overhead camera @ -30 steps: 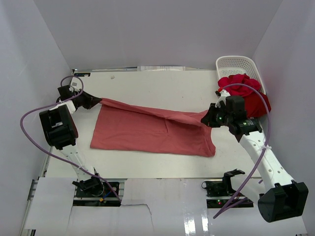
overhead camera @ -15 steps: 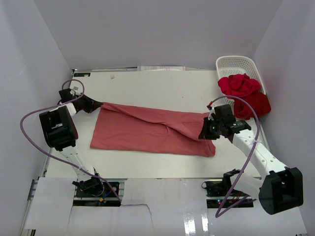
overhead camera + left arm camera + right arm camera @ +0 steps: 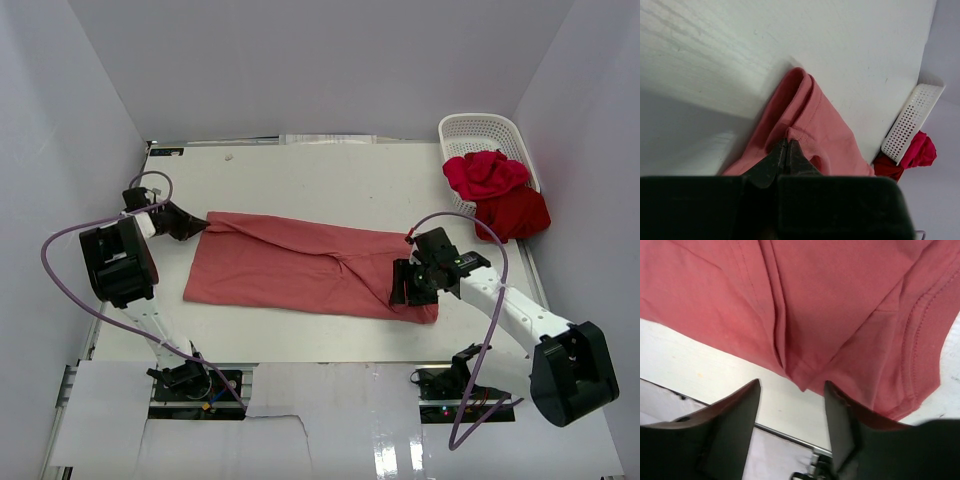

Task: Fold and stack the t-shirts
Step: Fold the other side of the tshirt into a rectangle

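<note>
L wrist: left gripper [image 3: 786, 149] pinches salmon t-shirt [image 3: 826, 125]; R wrist: right gripper [image 3: 792, 389] agape above it.

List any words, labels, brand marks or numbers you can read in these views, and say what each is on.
No text can be read in any view.
salmon t-shirt: plain cloth, no print or tag showing.
red shirts: bunched up, no lettering visible.
white basket: bare lattice, no label visible.

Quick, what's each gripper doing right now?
Left gripper: shut on the salmon-red t-shirt, at its edge.
Right gripper: open, empty, over that shirt's corner.
</note>
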You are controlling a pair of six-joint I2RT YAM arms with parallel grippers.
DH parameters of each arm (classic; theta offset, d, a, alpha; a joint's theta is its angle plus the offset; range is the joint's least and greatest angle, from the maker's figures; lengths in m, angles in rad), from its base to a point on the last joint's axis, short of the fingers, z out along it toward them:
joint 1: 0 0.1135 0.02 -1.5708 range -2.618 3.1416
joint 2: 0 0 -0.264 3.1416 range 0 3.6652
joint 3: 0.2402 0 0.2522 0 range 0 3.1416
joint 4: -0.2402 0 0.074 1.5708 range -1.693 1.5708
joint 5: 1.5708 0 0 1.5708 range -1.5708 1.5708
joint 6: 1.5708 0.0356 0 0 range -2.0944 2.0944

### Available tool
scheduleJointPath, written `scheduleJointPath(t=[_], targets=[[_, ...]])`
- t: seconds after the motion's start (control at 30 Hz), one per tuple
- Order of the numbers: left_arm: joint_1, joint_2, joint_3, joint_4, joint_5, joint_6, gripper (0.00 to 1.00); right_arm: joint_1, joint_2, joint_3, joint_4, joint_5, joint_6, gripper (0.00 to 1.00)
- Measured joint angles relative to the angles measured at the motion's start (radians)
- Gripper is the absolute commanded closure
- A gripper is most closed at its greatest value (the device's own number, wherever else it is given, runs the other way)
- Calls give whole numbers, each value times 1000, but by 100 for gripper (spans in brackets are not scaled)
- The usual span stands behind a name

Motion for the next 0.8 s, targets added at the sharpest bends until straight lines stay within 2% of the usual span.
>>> scheduleJointPath(t=[0.07, 0.13, 0.33, 0.37, 0.43, 0.47, 0.5, 0.53, 0.8], targets=[[3, 0, 0, -18, -7, 2, 96, 11, 14, 0, -8, 8, 5, 31], [10, 0, 0, -35, -14, 3, 91, 19, 19, 0, -13, 17, 4, 31], [34, -1, 0, -70, -53, 5, 88, 22, 13, 29, -2, 29, 15, 32], [37, -2, 0, -72, -58, 5, 85, 22, 15, 42, 3, 29, 16, 33], [39, -6, 2, -76, -69, 13, 68, 22, 33, 77, 20, 27, 15, 34], [40, -9, 4, -77, -72, 17, 53, 22, 48, 95, 31, 26, 15, 34], [40, -12, 10, -79, -74, 17, 21, 22, 69, 113, 45, 23, 15, 35], [39, -14, 16, -77, -74, 26, 2, 22, 90, 127, 62, 20, 15, 35], [39, -116, 2, -13, -55, 18, 2, 20, 254, 163, 162, 0, 12, 39]])
